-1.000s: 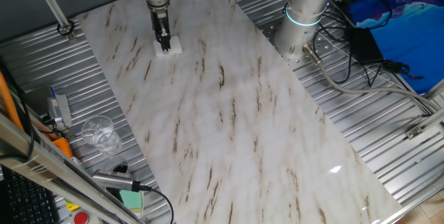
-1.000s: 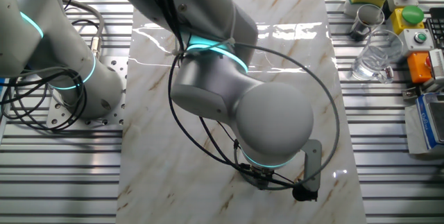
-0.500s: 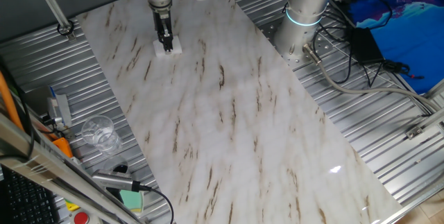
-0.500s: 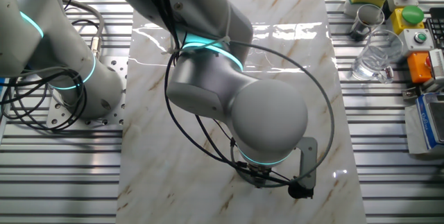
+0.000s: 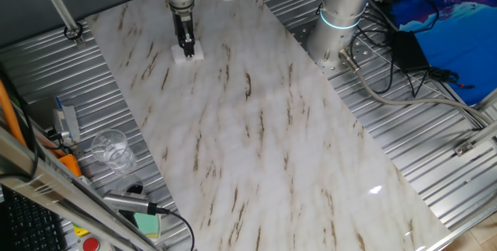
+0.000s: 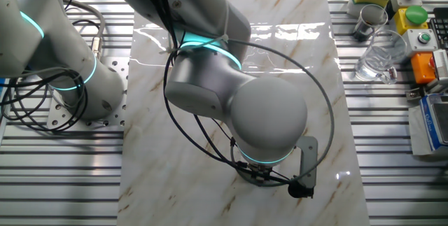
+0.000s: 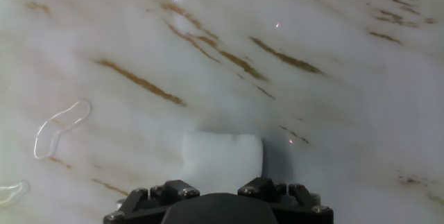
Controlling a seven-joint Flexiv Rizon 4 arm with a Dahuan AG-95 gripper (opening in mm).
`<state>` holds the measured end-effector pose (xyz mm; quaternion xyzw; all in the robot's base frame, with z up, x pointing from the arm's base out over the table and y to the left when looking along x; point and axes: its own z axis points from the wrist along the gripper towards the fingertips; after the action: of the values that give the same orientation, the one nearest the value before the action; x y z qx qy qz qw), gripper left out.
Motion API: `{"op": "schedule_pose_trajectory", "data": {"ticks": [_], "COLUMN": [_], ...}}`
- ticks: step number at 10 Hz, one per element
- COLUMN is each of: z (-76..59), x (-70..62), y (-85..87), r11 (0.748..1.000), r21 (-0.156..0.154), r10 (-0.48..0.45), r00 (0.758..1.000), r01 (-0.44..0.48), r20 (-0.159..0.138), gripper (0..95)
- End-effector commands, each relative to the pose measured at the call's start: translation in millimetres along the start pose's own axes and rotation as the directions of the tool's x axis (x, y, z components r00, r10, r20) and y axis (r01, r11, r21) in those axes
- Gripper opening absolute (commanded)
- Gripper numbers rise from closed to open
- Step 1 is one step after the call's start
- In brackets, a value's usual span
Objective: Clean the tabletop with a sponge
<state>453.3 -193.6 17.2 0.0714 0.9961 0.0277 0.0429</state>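
The tabletop (image 5: 272,127) is a long glossy white slab with brown veins. Near its far left end the small white sponge (image 5: 189,54) lies flat on it, with my gripper (image 5: 185,47) standing upright over it and open. In the hand view the sponge (image 7: 222,158) shows as a pale block just ahead of my gripper (image 7: 220,186), pressed against the tabletop (image 7: 312,99). In the other fixed view the arm's bulky wrist (image 6: 269,117) hides both sponge and fingers above the tabletop (image 6: 294,58).
A clear glass (image 5: 111,148) and a green block (image 5: 146,223) sit on the ribbed metal left of the slab. The arm's base (image 5: 342,18) and cables (image 5: 388,88) stand on the right. A thin outline of reflected light marks the slab.
The gripper has barely moved; in the other fixed view the wrist has shifted slightly left.
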Motion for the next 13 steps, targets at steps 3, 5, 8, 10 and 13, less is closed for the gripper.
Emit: {"op": "schedule_pose_trajectory", "data": {"ticks": [3, 5, 8, 10, 13], "z": [0.5, 1.3, 2.1, 1.7, 0.6], "x": [-0.2, -1.5, -2.5, -2.8, -4.1], "y": [0.4, 4.7, 8.7, 9.7, 14.6], "r11": [1.0, 1.0, 0.999, 0.999, 0.999], "r21": [0.001, 0.002, 0.01, 0.009, 0.002], "r10": [-0.02, -0.031, -0.037, -0.043, -0.051], "r00": [1.0, 0.999, 0.999, 0.999, 0.999], "r01": [0.02, 0.031, 0.037, 0.042, 0.051], "r20": [0.006, 0.008, 0.008, 0.011, 0.016], "gripper": [0.0, 0.0, 0.0, 0.0, 0.0]}}
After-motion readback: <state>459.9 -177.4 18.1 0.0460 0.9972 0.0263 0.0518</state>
